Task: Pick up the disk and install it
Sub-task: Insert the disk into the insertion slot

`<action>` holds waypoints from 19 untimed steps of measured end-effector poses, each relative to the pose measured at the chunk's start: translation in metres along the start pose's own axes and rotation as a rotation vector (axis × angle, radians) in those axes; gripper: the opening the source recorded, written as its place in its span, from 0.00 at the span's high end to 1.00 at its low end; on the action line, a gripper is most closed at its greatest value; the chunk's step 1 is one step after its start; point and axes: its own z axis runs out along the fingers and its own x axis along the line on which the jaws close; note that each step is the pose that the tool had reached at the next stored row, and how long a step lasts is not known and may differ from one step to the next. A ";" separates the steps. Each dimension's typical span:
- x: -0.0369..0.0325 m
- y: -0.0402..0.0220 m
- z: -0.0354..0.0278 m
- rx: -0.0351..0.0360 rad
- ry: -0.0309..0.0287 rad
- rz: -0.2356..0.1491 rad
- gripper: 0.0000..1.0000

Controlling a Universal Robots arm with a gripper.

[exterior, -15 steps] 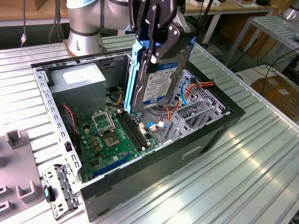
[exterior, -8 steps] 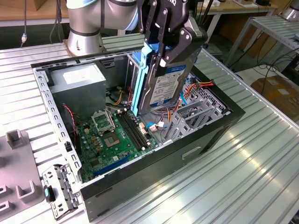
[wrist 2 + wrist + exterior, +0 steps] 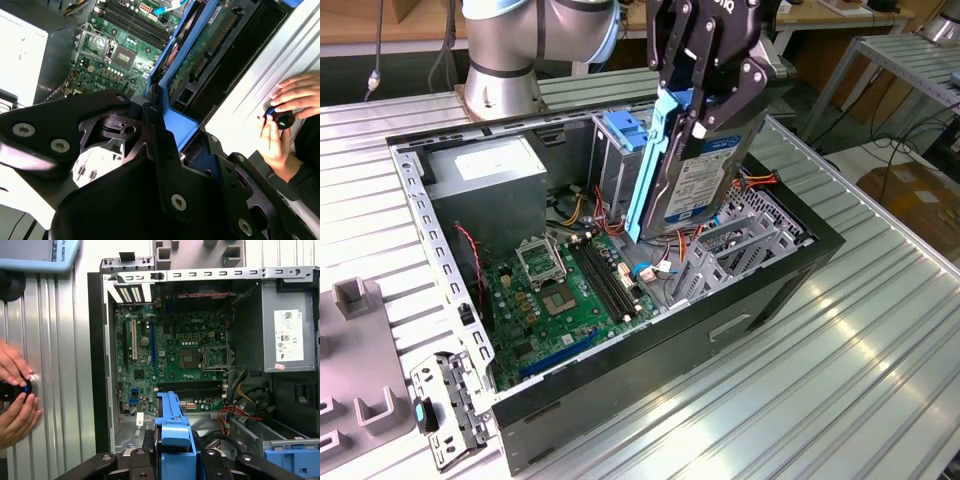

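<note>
– Fingers (image 3: 752, 85) clenched on the disk (image 3: 705, 185), one on each side of its upper end, bearing on the blue bracket (image 3: 648, 170) and the metal edge.
– Position of the disk?
– Over the open computer case (image 3: 760, 290), tilted steeply, label showing in the exterior view. Its lower end hangs into the case opening, between the motherboard (image 3: 560, 290) and the grey drive cage (image 3: 740, 240). Contact with the case: cannot tell.
– Handling?
– Judgement only. It has a rigid metal body, dense for its size, so held by one end it will want to swing. It is shock-sensitive inside, so no knocks against the case. The second wrist view shows a bare circuit board (image 3: 210, 45) on its underside, and nothing should press there. The bracket is smooth plastic, probably a little springy and slippery. Best hold: across the width, on the long framed edges.
– Anything beside the case?
– A person's hands (image 3: 17, 412) on a small black control (image 3: 283, 120), on the tabletop (image 3: 880, 350) just outside the case wall.
</note>
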 end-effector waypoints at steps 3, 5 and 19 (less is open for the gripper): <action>0.0000 -0.0098 0.0002 0.0000 0.0000 0.000 0.63; 0.0000 -0.0176 0.0004 0.0000 0.0000 0.000 0.63; 0.0118 -0.0567 0.0038 -0.0001 0.0004 0.000 0.63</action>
